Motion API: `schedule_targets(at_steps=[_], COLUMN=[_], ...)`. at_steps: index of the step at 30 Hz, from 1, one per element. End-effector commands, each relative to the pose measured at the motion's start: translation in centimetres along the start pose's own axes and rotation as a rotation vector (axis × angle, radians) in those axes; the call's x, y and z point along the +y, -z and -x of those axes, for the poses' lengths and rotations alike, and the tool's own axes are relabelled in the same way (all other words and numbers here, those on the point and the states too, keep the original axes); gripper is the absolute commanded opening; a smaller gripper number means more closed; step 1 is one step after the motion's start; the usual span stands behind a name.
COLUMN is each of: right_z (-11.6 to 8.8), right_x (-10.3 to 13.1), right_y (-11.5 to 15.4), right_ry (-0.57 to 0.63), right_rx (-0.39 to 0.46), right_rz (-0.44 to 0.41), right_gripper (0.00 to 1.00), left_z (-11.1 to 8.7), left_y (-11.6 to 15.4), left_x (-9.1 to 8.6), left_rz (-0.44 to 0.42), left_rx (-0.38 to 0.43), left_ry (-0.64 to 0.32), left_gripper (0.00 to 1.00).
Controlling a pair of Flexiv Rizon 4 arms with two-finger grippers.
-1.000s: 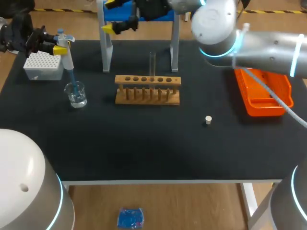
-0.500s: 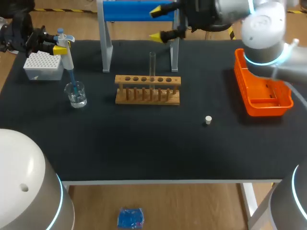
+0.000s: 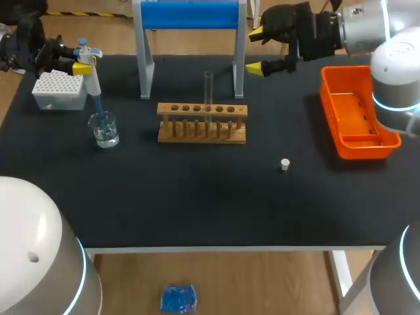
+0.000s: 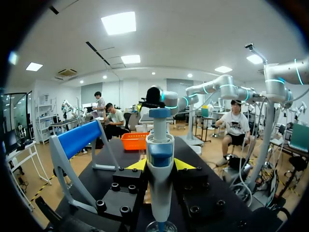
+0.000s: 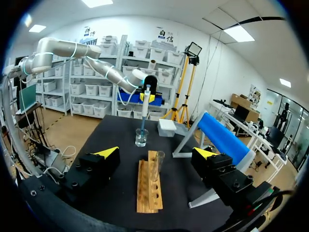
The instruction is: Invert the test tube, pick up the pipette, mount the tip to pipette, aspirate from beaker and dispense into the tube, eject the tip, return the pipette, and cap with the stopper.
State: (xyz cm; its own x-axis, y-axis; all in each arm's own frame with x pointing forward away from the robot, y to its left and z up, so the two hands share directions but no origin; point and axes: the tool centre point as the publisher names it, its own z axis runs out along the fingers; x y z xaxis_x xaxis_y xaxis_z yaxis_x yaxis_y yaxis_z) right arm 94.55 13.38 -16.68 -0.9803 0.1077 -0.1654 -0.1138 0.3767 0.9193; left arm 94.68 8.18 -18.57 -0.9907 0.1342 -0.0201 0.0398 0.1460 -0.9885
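Left gripper (image 3: 71, 63) is clamping the pipette (image 3: 90, 73) from both sides, fingers drawn in narrow to the body's width. The left wrist view is showing one yellow tip tight on each side of the barrel. The pipette is hanging upright, with its blue tip (image 3: 98, 108) dipping into the beaker (image 3: 105, 130). The beaker is holding some clear liquid and sitting just in front of the tip box (image 3: 58, 90).

Right gripper (image 3: 256, 49) is hanging wide open, gripping nothing and touching nothing. It is sitting near the far edge of the table (image 3: 197, 197), between the right leg of the blue stand (image 3: 190, 14) and the orange bin (image 3: 380, 141). In the right wrist view the rack and tube are lying ahead of it, in line with the gap between the spread fingers, with the beaker and pipette beyond them.

The test tube (image 3: 209, 88) is standing upright in a hole near the middle of the wooden rack (image 3: 197, 131). The stopper (image 3: 285, 165) is lying on the bare table, in front of the rack and off to its right, well apart from the tube.

Count:
- pipettes: one, with one tip on it
- beakers: one
- test tubes: one
- stoppers: one
- racks: one
- tip boxes: one
- bins: one
- stands: one
- grippers: two, one loaded and one empty
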Motion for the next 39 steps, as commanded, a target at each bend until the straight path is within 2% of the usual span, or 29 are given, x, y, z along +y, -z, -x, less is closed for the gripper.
schedule_targets(at_steps=[1, 9, 16, 30, 39], right_z=[-0.2, -0.4, 0.3, 0.5, 0.6], right_x=[-1.5, -3.9, -5.5, -6.8, -6.6], right_y=[-0.7, -2.5, -4.4, -5.9, -6.2], right_ry=[-0.002, -0.01, -0.033, -0.04, -0.04], right_rx=[0.005, 0.019, 0.033, 0.094, 0.099], right_rz=[0.013, 0.014, 0.02, 0.03, 0.033], right_gripper=[1.0, 1.0, 1.0, 1.0, 1.0], left_z=[0.1, 0.1, 0.1, 0.1, 0.1], left_y=[0.1, 0.1, 0.1, 0.1, 0.1], left_x=[0.0, 0.0, 0.0, 0.0, 0.0], left_rz=[0.001, 0.001, 0.001, 0.001, 0.001], left_rx=[0.005, 0.005, 0.005, 0.005, 0.005], left_ry=[0.001, 0.001, 0.001, 0.001, 0.001], left_gripper=[0.0, 0.0, 0.0, 0.0, 0.0])
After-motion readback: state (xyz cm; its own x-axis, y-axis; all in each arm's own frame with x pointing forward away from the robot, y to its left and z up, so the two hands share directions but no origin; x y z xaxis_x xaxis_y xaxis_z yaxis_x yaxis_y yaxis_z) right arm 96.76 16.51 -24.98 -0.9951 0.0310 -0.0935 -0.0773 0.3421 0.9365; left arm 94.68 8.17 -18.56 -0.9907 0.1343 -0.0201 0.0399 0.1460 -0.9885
